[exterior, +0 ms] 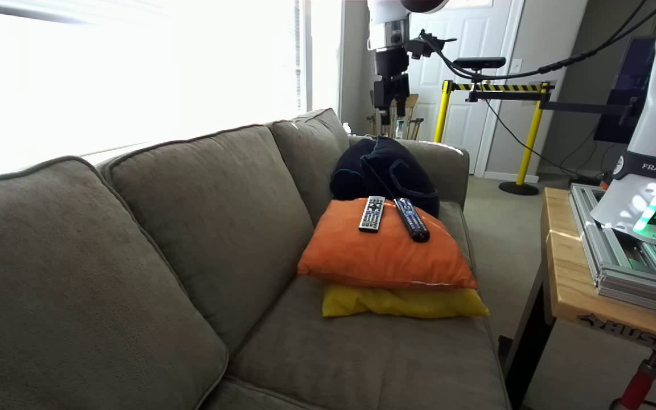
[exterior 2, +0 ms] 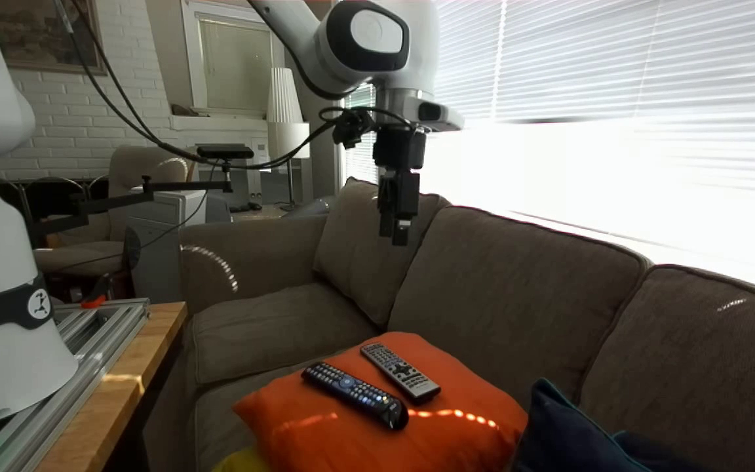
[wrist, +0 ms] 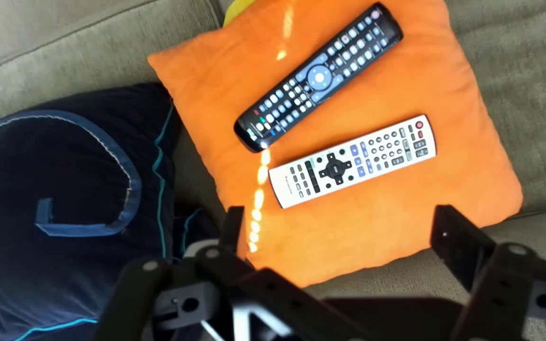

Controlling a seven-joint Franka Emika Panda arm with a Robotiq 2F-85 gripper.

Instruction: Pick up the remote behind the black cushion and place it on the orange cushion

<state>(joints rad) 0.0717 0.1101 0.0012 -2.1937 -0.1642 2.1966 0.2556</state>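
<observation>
The silver-grey remote [wrist: 352, 161], the task's thing, lies face up near the middle of the wrist view, on the orange cushion [wrist: 372, 232]. The darker remote [wrist: 319, 76] rests on the same fabric just above it in that frame, slanted and apart from it. At the bottom of the wrist view the jaws stand wide apart, with nothing between them; in both exterior views they hang in the air, touching nothing.

From this I judge the placing done: the cushion's broad, plump top gives both remotes a fairly level bed, and empty, spread jaws held high fit a release and are unlikely to catch either one. The orange cushion is itself raised by the yellow cushion [exterior: 405, 302], stacked beneath it right of centre in an exterior view, on the sofa [exterior: 203, 182].

In that frame the lower part of the black cushion [exterior: 385, 162] is hidden by the orange one, and whatever may lie on its far side cannot be seen; the wrist view cuts it off at the left edge. The window [exterior: 163, 74], upper left, is washed out to white. How high the jaws hang is hard to judge.
</observation>
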